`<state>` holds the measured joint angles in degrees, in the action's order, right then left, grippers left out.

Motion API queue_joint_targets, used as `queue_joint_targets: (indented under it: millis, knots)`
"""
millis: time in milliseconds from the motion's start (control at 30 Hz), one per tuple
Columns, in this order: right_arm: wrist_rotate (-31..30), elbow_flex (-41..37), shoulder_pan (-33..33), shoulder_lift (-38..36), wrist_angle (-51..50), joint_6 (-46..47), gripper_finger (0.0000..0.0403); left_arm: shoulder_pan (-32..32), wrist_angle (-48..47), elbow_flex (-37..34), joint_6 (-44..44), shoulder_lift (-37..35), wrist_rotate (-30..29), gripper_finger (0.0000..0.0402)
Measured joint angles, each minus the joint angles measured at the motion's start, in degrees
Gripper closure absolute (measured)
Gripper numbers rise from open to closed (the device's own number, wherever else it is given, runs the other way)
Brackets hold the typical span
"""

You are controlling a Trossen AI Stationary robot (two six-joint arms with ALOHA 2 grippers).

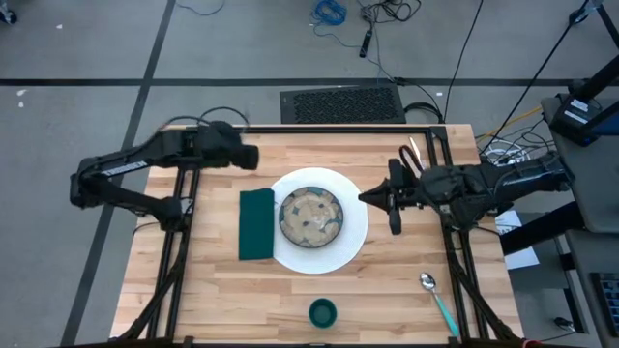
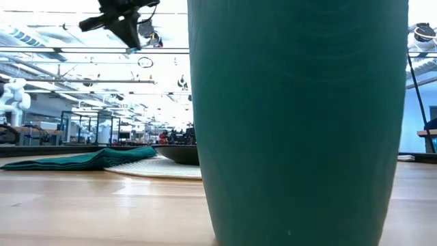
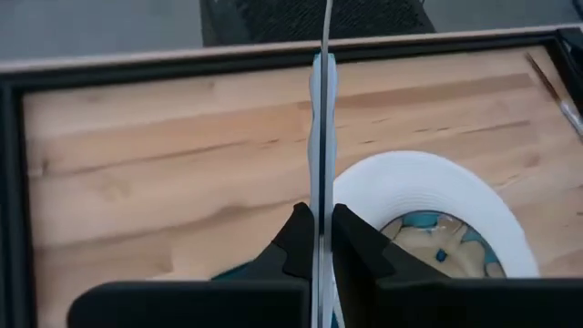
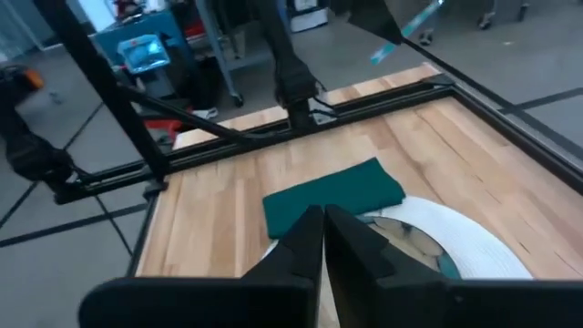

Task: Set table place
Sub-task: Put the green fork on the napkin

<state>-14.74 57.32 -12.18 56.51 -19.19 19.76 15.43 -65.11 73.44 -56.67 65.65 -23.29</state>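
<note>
Left gripper (image 3: 315,239) pinches utensil (image 3: 321,118) (above table (image 3: 164,173)).

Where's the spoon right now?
In the high view the spoon lies on the table's near right corner, right of the cup, apart from the plate.

Beyond my far edge a black vent grille (image 1: 341,103) lies on the grey floor (image 1: 87,48) — a blue cable (image 1: 329,12) coils farther off. To my right, white papers (image 1: 517,240) — and a blue-lit screen (image 4: 146,52).
</note>
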Motion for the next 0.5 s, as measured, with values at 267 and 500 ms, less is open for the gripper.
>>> queue_joint_targets:
  millis: [267,500]
  knots:
    - [5.9,0.0,7.6,0.0,1.1,-1.8,0.0403,-11.2,0.9,5.5,-1.5,11.5,-14.4,0.0400]
    - [3.9,0.0,15.1,1.0,11.3,0.3,0.0403,-16.8,8.8,11.1,4.0,21.7,-25.1,0.0400]
